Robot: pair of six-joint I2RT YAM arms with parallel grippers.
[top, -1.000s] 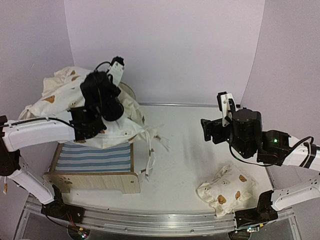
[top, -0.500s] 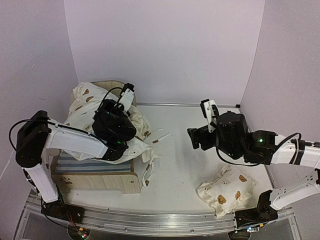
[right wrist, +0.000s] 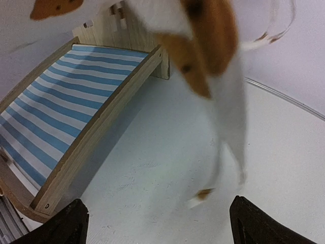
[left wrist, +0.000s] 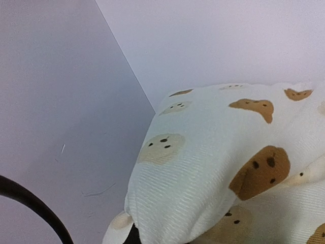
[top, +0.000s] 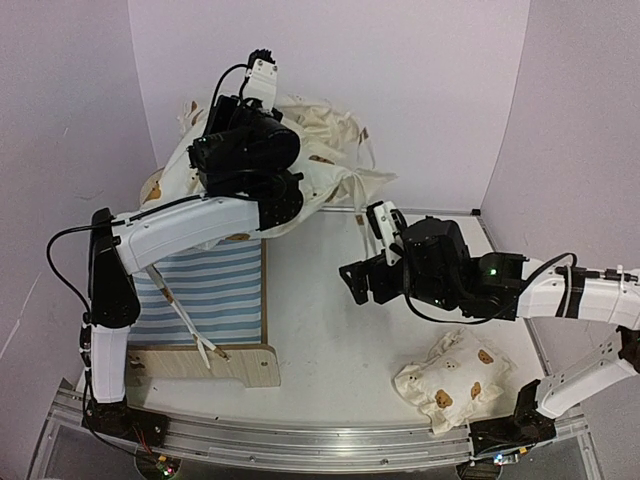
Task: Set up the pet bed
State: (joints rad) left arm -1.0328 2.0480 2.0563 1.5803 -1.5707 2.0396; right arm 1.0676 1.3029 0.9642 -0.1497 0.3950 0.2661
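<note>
Two arms share one job here. The pet bed [top: 215,290] stands at the left of the surface [top: 330,350]. Its long axis runs from the near edge toward the back wall [top: 420,90], with the footboard [top: 200,365] nearest the arm bases. The headboard end is at the back, largely hidden behind the left arm [top: 170,225], and the striped base lies bare.

The left end effector [top: 280,150] is closed. From the way the cloth hangs it appears to grip the bear-print cushion [top: 335,140], though fabric buries its fingers in both views that could show them. The cushion hangs high over the headboard end, clear of the frame, and one tie [top: 185,325] dangles across the stripes.

The right end effector [top: 353,283] has its jaws wide apart and holds nothing. It hovers over the middle of the surface, to the right of the bed's long side rail and facing it.

The bed thus lies below the left end effector and toward the near edge from it, and this is the nearer of the two. Lowering the cushion along the bed's length is the likely next step. A small pillow [top: 450,385] rests at the near right, well apart.
</note>
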